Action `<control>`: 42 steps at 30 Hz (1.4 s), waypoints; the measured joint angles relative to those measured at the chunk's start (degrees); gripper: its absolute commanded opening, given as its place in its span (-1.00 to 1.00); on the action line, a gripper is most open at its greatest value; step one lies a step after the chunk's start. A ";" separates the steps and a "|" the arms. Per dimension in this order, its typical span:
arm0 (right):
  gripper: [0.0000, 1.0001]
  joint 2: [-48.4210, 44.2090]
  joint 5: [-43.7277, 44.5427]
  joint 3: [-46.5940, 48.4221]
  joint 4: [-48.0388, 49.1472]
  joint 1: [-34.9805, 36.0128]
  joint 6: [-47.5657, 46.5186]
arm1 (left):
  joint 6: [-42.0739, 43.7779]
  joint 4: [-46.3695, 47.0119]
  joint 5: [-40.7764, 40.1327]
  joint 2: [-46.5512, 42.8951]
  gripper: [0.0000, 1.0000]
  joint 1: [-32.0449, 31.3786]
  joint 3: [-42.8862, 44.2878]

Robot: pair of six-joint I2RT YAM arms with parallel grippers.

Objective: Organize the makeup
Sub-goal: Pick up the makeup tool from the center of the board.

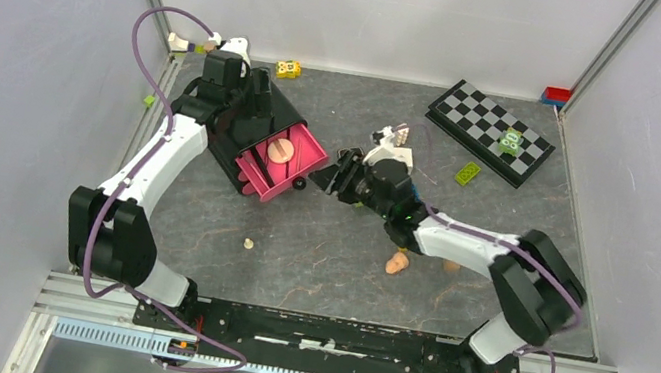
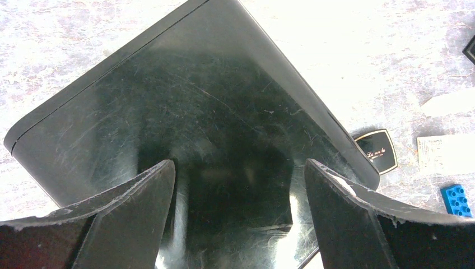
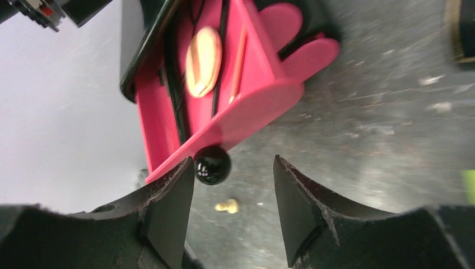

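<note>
Your right gripper (image 3: 232,162), jaws parted and empty, has the black knob (image 3: 212,164) just ahead to one side, seemingly in contact, with the pink drawer (image 3: 246,106) straight beyond.

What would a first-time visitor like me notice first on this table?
The black case left of centre draws the eye, because its bright pink tray lies open with a peach round puff inside. At the tray's front lip, the right hand stands open beside a small shiny black ball. A checkerboard lies towards the far right corner.
</note>
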 measured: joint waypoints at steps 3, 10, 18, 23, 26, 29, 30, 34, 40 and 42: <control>0.25 -6.49 3.17 -0.02 -9.31 -1.49 -6.32 | 0.00 -0.31 0.02 -0.13 0.84 0.00 0.04; 0.41 -21.27 16.83 -2.95 -31.93 -3.63 -20.15 | -0.02 -3.56 0.07 -1.68 0.85 0.00 0.04; 0.57 -30.51 28.09 -10.21 -52.04 -4.76 -25.68 | -0.02 -7.13 0.09 -3.43 0.86 -0.11 -0.07; 0.59 -33.90 28.85 -14.34 -55.54 -4.90 -22.01 | 0.00 -7.63 -0.02 -5.22 0.86 -0.20 -1.44; 0.60 -34.75 27.65 -17.05 -55.71 -4.90 -18.88 | 0.07 -8.20 -0.63 -6.43 0.87 -0.48 -2.32; 0.58 -34.73 25.99 -18.93 -55.56 -4.90 -15.67 | 0.66 -8.68 -1.95 -7.74 0.88 -1.14 -3.41; 0.58 -34.62 25.33 -19.61 -55.19 -4.90 -14.47 | 0.81 -8.92 -2.54 -8.11 0.88 -1.42 -3.69; 0.56 -33.27 23.21 -20.44 -53.07 -5.01 -11.78 | 1.44 -9.49 -4.00 -8.37 0.88 -2.16 -3.87; 0.56 -32.39 20.24 -20.85 -49.92 -5.01 -9.79 | 1.75 -9.70 -4.81 -8.37 0.89 -2.25 -3.96; 0.56 -32.39 19.58 -21.16 -49.51 -5.01 -9.33 | 1.79 -9.73 -4.98 -8.37 0.89 -2.25 -3.96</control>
